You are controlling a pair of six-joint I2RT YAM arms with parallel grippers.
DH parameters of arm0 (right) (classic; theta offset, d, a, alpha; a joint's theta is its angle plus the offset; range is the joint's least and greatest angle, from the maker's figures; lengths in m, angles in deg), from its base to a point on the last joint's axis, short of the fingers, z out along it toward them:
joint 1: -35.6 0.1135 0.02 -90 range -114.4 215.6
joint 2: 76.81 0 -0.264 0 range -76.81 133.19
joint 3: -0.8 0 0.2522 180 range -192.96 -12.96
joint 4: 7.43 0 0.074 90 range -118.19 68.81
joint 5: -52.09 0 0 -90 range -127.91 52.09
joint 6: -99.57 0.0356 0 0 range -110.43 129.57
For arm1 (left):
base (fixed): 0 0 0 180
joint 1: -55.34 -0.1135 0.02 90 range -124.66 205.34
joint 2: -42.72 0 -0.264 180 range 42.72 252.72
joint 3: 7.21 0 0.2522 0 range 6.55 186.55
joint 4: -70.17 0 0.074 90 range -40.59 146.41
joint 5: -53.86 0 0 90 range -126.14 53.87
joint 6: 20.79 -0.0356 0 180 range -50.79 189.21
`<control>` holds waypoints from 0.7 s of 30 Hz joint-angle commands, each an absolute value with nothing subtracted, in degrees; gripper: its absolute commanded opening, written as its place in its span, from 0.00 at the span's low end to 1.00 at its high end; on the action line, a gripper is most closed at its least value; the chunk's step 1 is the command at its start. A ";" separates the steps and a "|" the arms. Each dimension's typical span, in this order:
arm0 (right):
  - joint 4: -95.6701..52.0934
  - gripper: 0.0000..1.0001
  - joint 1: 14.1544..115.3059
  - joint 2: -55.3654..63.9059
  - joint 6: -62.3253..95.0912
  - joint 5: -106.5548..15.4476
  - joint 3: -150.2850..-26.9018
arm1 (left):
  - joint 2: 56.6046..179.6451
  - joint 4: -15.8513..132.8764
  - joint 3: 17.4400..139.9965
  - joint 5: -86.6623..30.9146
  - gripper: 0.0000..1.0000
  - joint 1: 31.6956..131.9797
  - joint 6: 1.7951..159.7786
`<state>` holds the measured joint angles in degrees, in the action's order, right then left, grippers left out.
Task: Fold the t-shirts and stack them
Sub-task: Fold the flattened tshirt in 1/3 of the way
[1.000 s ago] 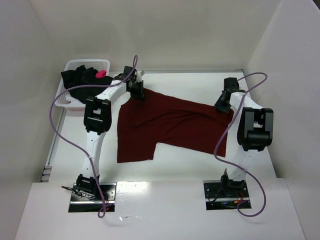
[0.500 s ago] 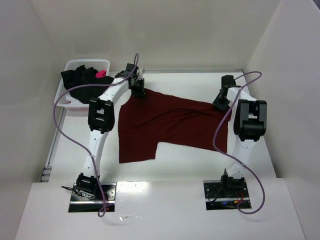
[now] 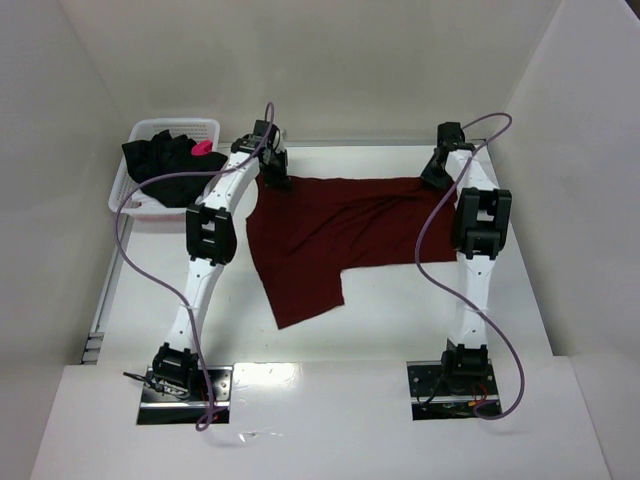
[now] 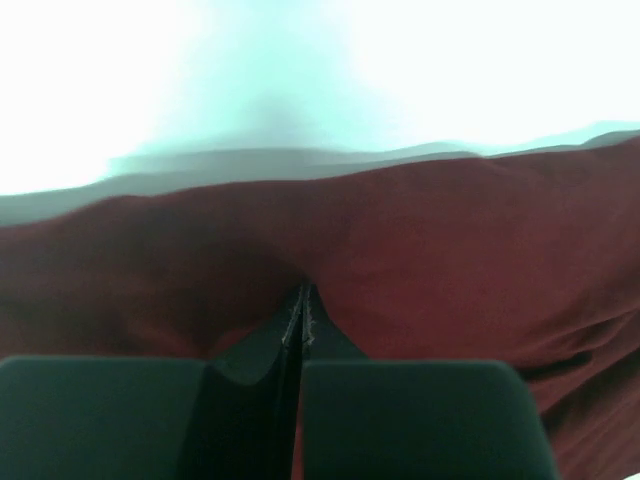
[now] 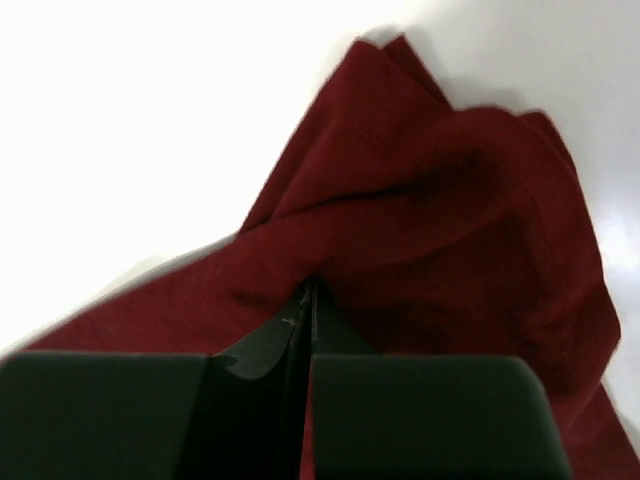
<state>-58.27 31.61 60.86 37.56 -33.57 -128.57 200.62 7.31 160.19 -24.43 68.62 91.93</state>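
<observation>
Left gripper (image 3: 271, 181) and right gripper (image 3: 436, 178) each pinch creased maroon shirt (image 3: 330, 225) near far edge of surface (image 3: 400, 300); black shirt (image 3: 165, 175) crumpled in mesh basket (image 3: 118, 203), far-left corner.

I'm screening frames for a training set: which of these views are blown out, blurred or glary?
Left wrist: the background above the maroon t-shirt is blown out to white with a cyan tint, and the cloth is in soft focus. Right wrist: the background is overexposed and the shirt's edges are mostly clear. Top external: evenly lit and sharp, with one glare patch at the near edge of the table.
</observation>
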 commanded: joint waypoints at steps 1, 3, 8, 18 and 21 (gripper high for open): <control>-63.46 0.03 32.09 69.41 35.67 -32.55 -138.44 | 202.06 5.52 163.51 -26.03 0.02 66.76 93.82; -65.31 0.03 32.09 71.89 35.15 -32.55 -145.02 | 202.06 5.52 164.13 -26.03 0.03 66.06 93.20; -64.89 0.10 32.09 72.18 34.44 -33.08 -148.31 | 201.28 5.52 166.25 -24.62 0.07 65.53 91.36; -53.56 0.91 32.09 49.27 33.39 -32.99 -131.83 | 187.32 2.80 169.06 -25.23 0.36 66.59 86.00; -49.25 1.00 32.09 42.65 33.39 -32.38 -123.57 | 182.23 -0.27 168.45 -29.18 0.51 69.74 82.49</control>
